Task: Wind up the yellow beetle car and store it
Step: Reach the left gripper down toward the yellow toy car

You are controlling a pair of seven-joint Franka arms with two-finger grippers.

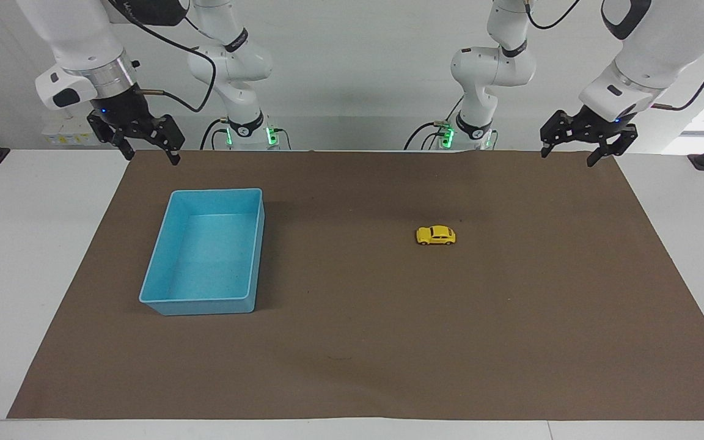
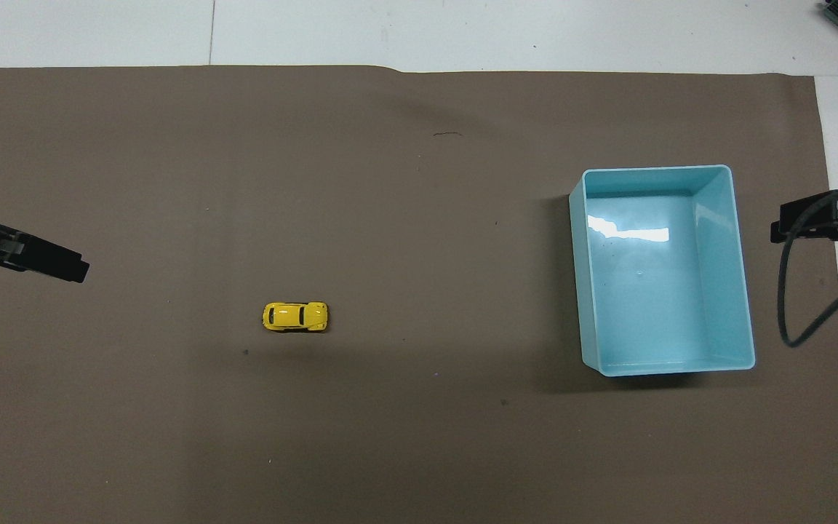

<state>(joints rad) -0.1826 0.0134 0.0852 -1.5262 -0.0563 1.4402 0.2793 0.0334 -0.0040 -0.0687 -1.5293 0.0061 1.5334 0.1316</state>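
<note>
Brown paper mat covers most of the white table as seen from across it. The yellow beetle car sits on its wheels on the mat, alone, toward the left arm's end and well apart from the blue bin, which rests toward the right arm's end. The left gripper hangs over the mat's edge by the robots, fingers spread wide with nothing between them. The right gripper hangs over the mat's corner near the bin, also spread and holding nothing.

From overhead, the yellow beetle car lies crosswise on the mat, untouched. The bin stands open-topped with only a glare on its floor. The left gripper pokes in over the mat's edge. The right gripper shows partly beside the bin, a black cable looping under it.
</note>
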